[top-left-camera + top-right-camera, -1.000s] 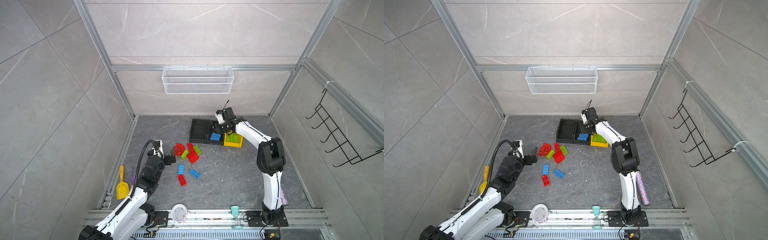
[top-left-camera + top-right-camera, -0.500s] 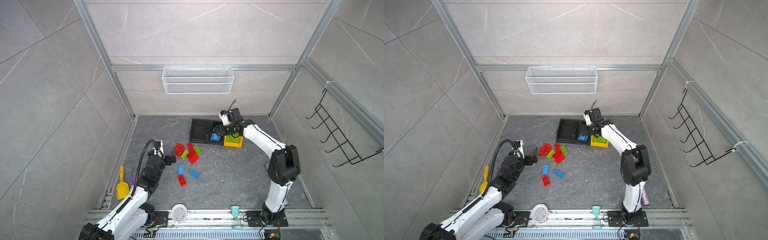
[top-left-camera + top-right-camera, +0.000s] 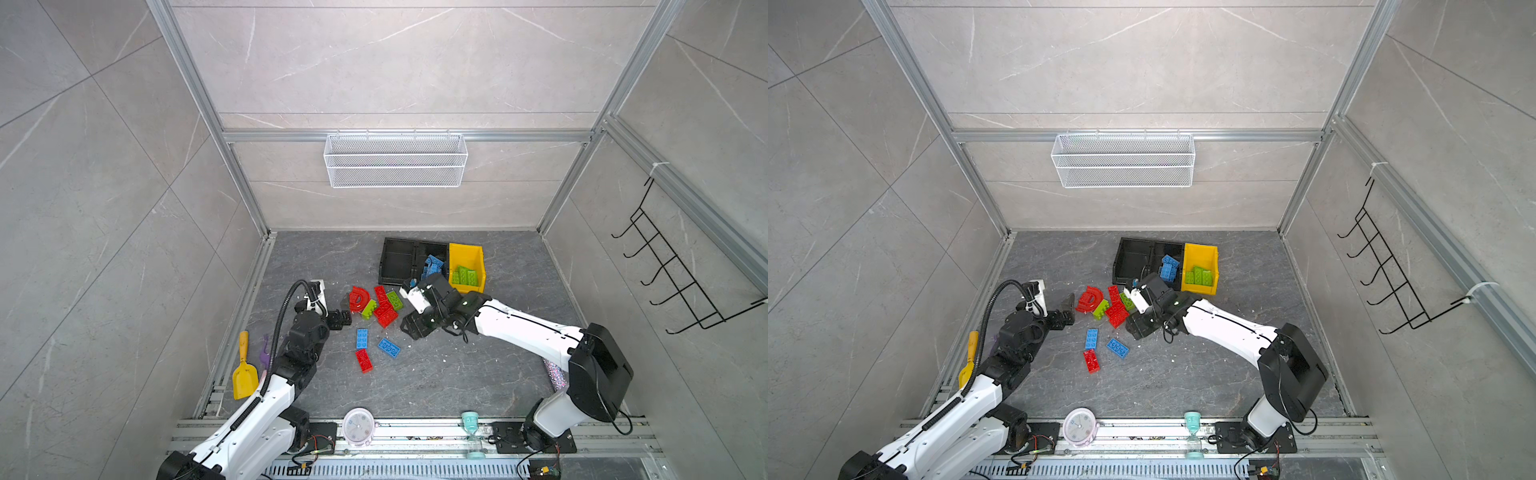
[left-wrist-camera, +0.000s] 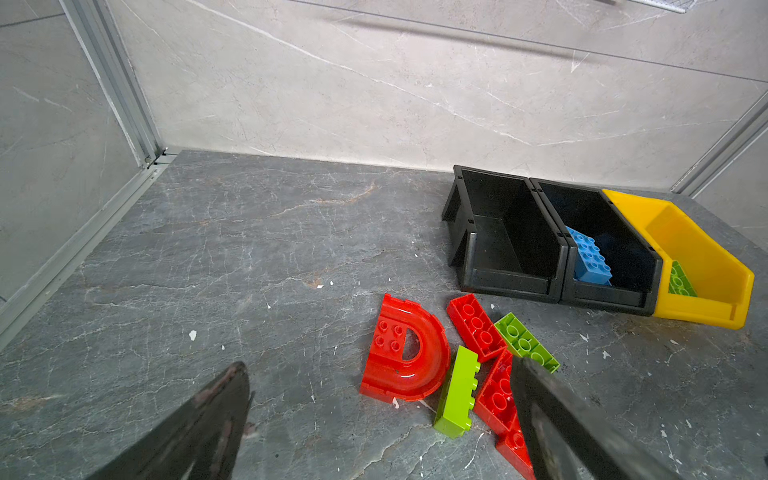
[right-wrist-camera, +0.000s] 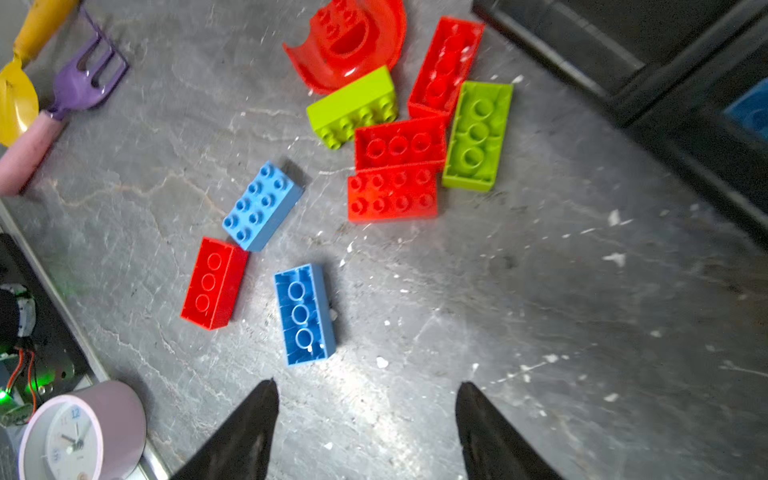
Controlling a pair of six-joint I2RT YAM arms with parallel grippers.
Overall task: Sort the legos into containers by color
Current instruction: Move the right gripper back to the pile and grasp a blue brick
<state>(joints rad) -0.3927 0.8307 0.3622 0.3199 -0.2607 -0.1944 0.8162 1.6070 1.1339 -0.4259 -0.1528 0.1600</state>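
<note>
The shovel (image 3: 244,376) lies by the left wall, handle toward the far wall; in a top view the left arm (image 3: 963,411) hides most of it. That arm rises from the near edge, elbow bent, forearm leaning toward the pile. The left gripper (image 3: 343,311) points at the arch (image 4: 405,353). Its fingers (image 4: 216,399) stand wide apart with nothing between them. The arch lies flat, studs up. A green brick (image 4: 457,392) rests on its side against the arch, studs facing sideways. One finger covers part of the red bricks (image 4: 496,395) beyond it.

Nearer the front lie three loose pieces. A blue brick (image 5: 262,205) sits studs up, long axis near to far. A red brick (image 5: 214,282) lies just beside it, hollow side up. A second blue brick (image 5: 304,314), hollow side up, lies slanted crosswise.

The right arm (image 3: 523,328) stretches low from its base, forearm nearly level. The right gripper (image 3: 409,328) tips down beside the pile. Its fingers (image 5: 249,432) are parted over bare floor (image 5: 540,291), holding nothing. Its wrist hides the middle bin's front edge in both top views.

Three bins stand touching in a row at the back. There is a black bin (image 3: 395,259), then a middle bin (image 3: 419,249) with a blue heap (image 3: 432,264), count unclear. The yellow bin (image 3: 467,251) has green bricks (image 3: 464,276) lying flat.
</note>
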